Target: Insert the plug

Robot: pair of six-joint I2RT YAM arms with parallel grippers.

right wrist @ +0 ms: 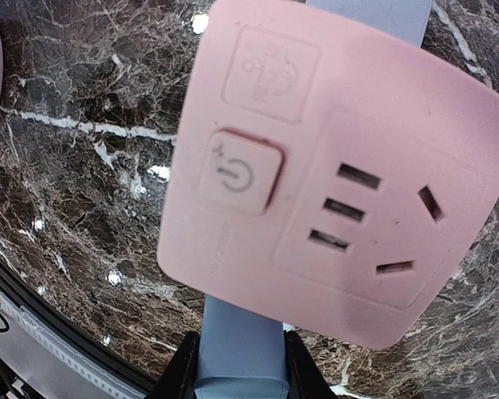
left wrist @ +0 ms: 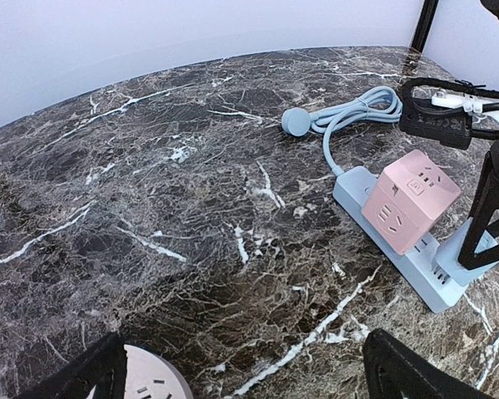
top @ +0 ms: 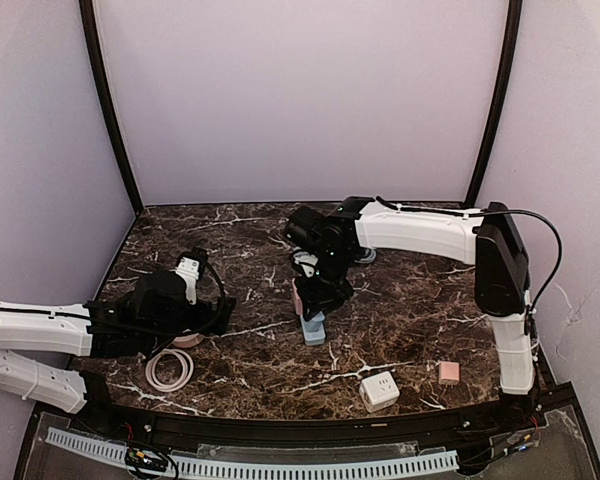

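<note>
A pink cube plug (left wrist: 412, 199) sits on top of the pale blue power strip (left wrist: 374, 218) in the middle of the table; its socket face and power button fill the right wrist view (right wrist: 341, 183). My right gripper (right wrist: 241, 376) is shut on a pale blue plug at the near end of the strip (right wrist: 241, 349), one black finger (right wrist: 181, 374) on each side. From above, the gripper (top: 315, 318) is just in front of the pink cube (top: 298, 297). My left gripper (left wrist: 249, 382) hangs open to the left of the strip, empty (top: 220, 318).
The strip's blue cable with a round end (left wrist: 298, 122) lies coiled behind it. A round whitish socket (left wrist: 150, 384) lies by my left finger, with a coiled pale cord (top: 170, 370) beside it. A white cube (top: 379, 391) and a small pink block (top: 449, 373) lie front right.
</note>
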